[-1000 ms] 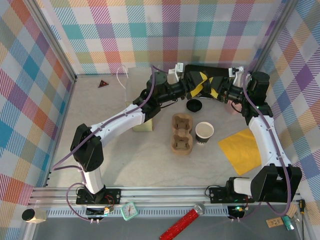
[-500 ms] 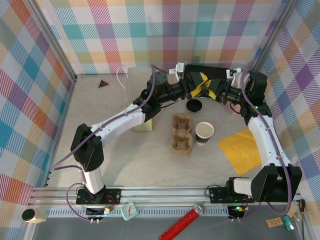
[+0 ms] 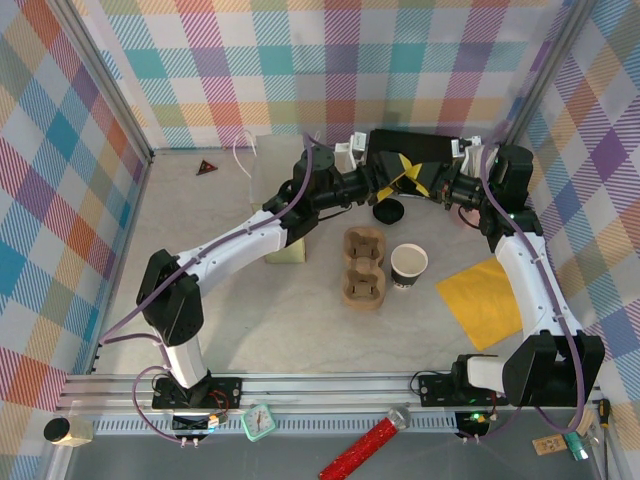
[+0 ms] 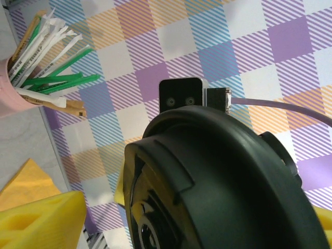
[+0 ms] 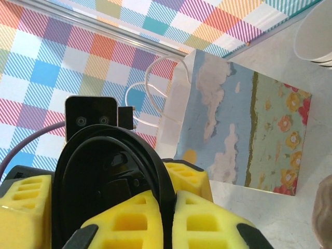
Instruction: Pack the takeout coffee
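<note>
Jaws of the left gripper (image 3: pixel 400 175) set wide, clasping a round black plastic lid (image 4: pixel 223 176) across its width, up off the surface (image 3: pixel 250 330) near the back wall. Facing it from the right, jaws of the right gripper (image 5: pixel 172 207) pinched shut on the same lid's rim. Starting at the left, behind the left arm's forearm, a paper bag (image 5: pixel 244 124) printed with clouds and flowers, white cord handles at its mouth. Next, a brown cardboard cup carrier (image 3: pixel 363 268), with another round black lid (image 3: pixel 388 211) lying just behind it, below both grippers. Just beside the carrier's right edge, upright and open-topped, the dark-bodied takeout coffee cup (image 3: pixel 405 282). Right again, a pink cup (image 4: pixel 13 88) of straws and wrapped sticks, then a yellow napkin (image 3: pixel 485 300) flat on the surface.
</note>
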